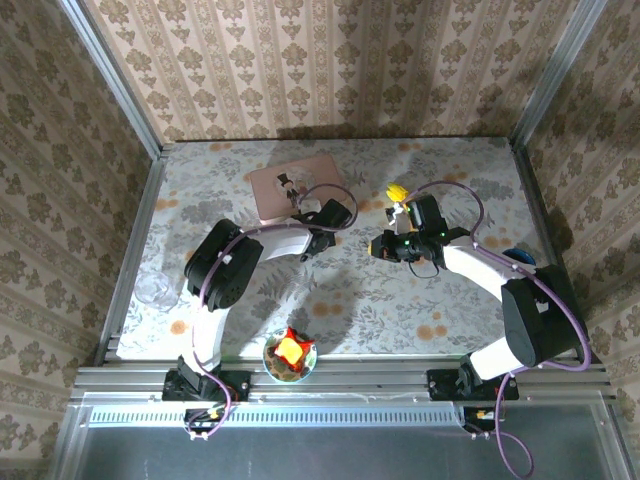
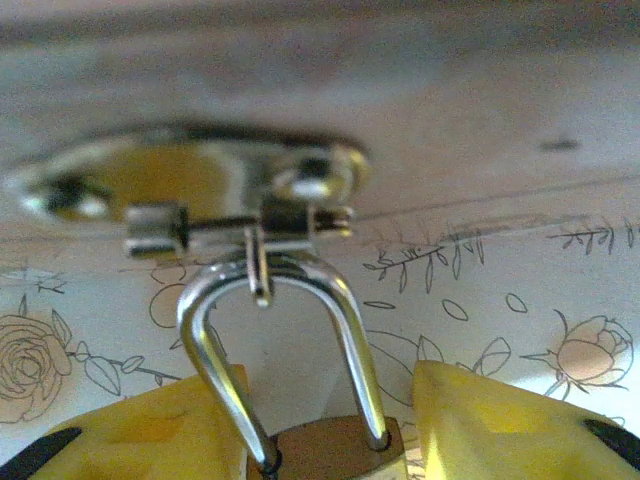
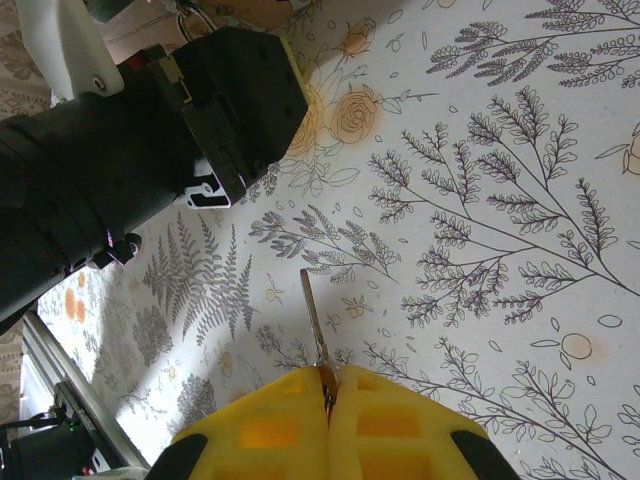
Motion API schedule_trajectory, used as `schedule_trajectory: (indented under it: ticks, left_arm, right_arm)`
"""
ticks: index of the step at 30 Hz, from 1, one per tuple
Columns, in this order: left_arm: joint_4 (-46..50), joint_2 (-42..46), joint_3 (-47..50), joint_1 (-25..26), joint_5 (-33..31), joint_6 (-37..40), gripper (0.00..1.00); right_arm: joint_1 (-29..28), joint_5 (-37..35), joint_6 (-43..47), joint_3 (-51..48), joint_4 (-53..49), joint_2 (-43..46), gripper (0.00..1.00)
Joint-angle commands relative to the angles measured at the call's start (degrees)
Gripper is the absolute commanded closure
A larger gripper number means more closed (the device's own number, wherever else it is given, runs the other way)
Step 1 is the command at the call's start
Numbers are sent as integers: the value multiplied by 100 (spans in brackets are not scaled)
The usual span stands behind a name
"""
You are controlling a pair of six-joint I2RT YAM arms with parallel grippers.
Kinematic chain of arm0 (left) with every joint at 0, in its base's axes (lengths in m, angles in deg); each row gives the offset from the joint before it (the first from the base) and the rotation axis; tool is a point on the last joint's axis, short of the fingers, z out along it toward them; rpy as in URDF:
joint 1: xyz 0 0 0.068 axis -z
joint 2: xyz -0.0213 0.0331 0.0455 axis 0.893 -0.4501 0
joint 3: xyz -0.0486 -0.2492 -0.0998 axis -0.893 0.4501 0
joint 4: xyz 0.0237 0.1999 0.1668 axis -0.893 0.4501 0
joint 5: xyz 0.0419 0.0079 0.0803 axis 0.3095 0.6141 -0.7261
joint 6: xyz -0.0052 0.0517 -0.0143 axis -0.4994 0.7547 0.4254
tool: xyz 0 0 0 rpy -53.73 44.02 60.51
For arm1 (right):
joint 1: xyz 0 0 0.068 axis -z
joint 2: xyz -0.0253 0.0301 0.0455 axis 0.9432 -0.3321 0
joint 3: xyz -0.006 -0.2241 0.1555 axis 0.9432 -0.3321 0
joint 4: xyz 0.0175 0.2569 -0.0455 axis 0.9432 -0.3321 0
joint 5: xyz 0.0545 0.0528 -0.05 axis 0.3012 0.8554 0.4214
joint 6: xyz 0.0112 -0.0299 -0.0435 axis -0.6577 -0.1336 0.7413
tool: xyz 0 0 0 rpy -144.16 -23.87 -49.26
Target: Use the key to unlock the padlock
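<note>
The padlock (image 2: 335, 452) hangs by its shackle (image 2: 215, 350) from the metal hasp (image 2: 200, 185) on the side of the pink box (image 1: 285, 185), toward the far middle of the worktop (image 1: 400, 300). Its brass body sits low between the yellow fingers (image 2: 150, 430) of the left tool (image 2: 330, 415), which is part open, clear of its two sides, though the body lies at the very edge of the left wrist view. It is a small, hard, smooth piece of metal, probably light, slippery, and free to swing on the hasp. I judge the flat sides of the body the right place to hold it, leaving the keyhole end clear; I cannot tell which way the keyhole faces. The key (image 3: 314, 320) is a thin, stiff blade, pinched at its head by the fully closed right tool (image 3: 328, 385) and pointing out over the worktop toward the black left arm (image 3: 100, 170). So slim a part could twist in the pads if it meets the lock off-line. In the top view the two tools are near each other but apart.
</note>
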State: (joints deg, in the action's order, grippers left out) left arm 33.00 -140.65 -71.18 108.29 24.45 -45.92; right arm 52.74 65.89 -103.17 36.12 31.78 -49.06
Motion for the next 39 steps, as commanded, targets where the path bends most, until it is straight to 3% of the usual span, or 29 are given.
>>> schedule_trajectory:
  ticks: [1, 10, 19, 30, 32, 39]
  left_arm:
    - [245, 147, 118, 79, 64, -74, 52]
    - [205, -160, -131, 34, 52, 32, 50]
    - [87, -236, -180, -96, 168, 129, 59]
    - [94, -267, -154, -189, 207, 134, 56]
    - [91, -266, -155, -205, 210, 158, 59]
    - [66, -117, -72, -223, 196, 322, 89]
  right_arm:
    - [17, 144, -81, -67, 121, 173, 100]
    - [27, 178, -111, -90, 183, 172, 100]
    - [28, 215, -126, -87, 219, 125, 100]
    - [29, 457, -171, 45, 338, -121, 100]
    - [24, 474, -172, 54, 346, -151, 100]
    - [21, 441, -198, 22, 353, -135, 100]
